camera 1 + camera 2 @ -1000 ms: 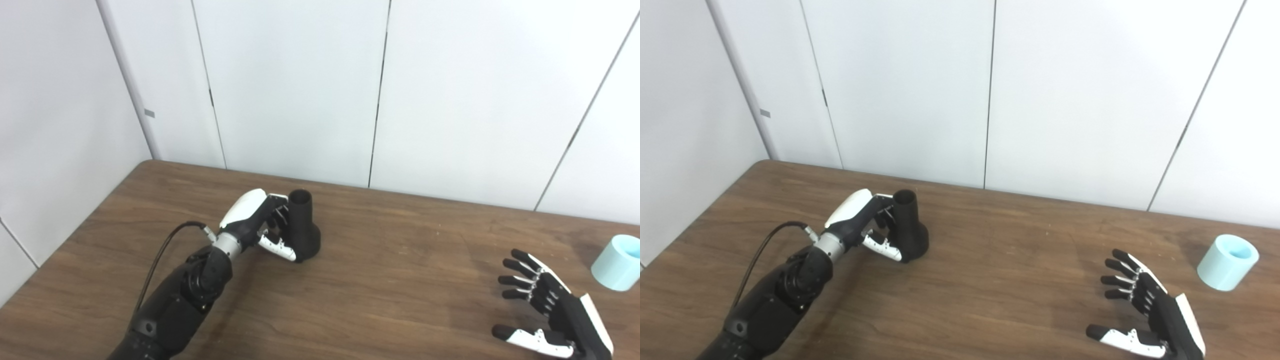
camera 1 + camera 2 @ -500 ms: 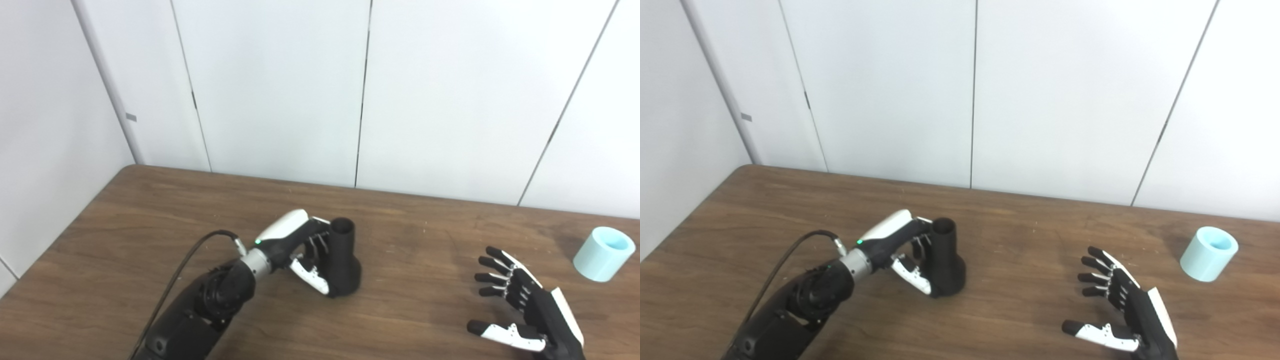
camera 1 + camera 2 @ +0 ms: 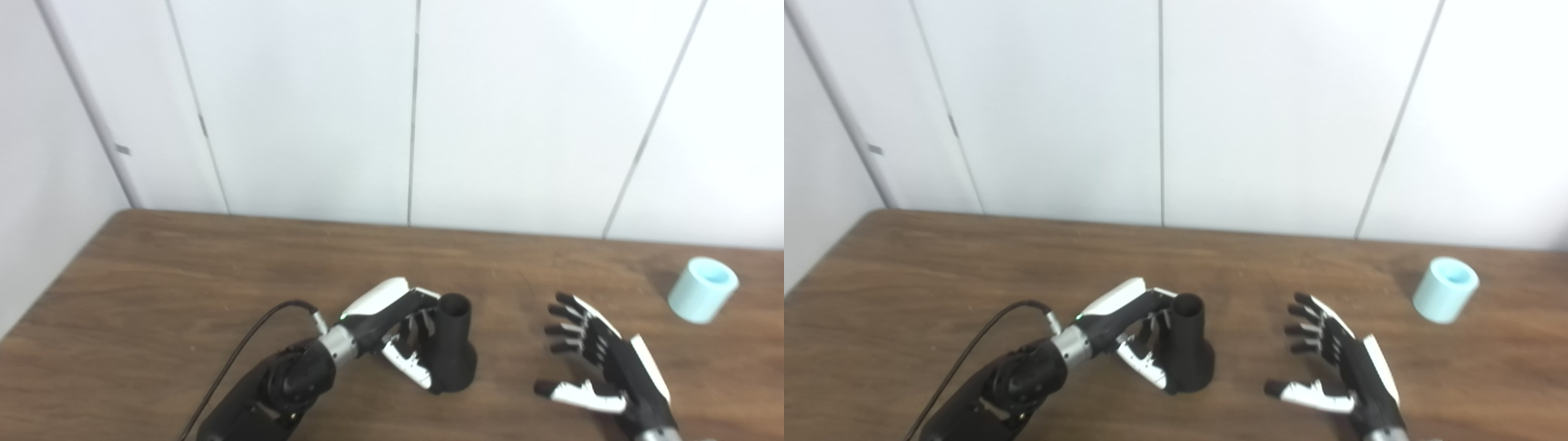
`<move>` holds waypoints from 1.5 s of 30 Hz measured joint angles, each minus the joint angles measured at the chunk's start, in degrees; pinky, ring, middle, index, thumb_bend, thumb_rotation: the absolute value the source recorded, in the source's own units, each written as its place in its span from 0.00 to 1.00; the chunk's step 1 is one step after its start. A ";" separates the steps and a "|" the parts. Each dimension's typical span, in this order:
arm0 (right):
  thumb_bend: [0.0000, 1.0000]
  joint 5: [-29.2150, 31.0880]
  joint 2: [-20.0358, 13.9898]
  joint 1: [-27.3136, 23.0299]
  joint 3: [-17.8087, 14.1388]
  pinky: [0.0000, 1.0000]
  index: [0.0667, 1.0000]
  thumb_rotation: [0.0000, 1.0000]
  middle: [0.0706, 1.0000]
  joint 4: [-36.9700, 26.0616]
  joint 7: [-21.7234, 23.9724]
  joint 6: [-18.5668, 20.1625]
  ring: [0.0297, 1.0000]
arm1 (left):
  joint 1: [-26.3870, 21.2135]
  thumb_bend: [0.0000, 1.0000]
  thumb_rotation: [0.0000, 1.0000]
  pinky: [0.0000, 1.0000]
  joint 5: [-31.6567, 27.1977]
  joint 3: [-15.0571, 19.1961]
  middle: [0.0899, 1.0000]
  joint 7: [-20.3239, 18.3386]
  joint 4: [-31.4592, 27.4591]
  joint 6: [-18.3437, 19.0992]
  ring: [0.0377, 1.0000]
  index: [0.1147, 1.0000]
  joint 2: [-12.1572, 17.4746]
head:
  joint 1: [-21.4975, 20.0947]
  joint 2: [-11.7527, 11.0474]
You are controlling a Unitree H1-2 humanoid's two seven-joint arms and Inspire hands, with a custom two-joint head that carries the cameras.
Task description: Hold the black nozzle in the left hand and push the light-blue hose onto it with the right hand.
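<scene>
The black nozzle [image 3: 456,355] stands upright on its flared base near the middle of the wooden table [image 3: 184,288], narrow open end up. My left hand [image 3: 395,327] is shut on the black nozzle from its left side, fingers wrapped round the neck and thumb low at the base. The light-blue hose [image 3: 703,289], a short tube piece, stands on end at the far right of the table. My right hand [image 3: 603,370] hovers open to the right of the nozzle with fingers spread, holding nothing, well short of the hose.
White wall panels [image 3: 416,110] rise directly behind the table's back edge. A black cable [image 3: 245,349] loops from my left forearm. Bare wood lies between the nozzle and the hose.
My left hand has carried the black nozzle right and toward the table's front. The camera has also swung, shifting the whole picture. The right hand stays open, about where it was.
</scene>
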 measured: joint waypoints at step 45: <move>0.82 -18.37 -16.37 -13.59 -7.02 0.51 0.89 0.15 0.82 -27.59 6.41 33.02 0.68 | 2.19 0.53 0.00 0.47 7.07 -0.78 0.45 8.99 1.32 -6.10 0.47 0.41 1.00 | -23.54 -3.69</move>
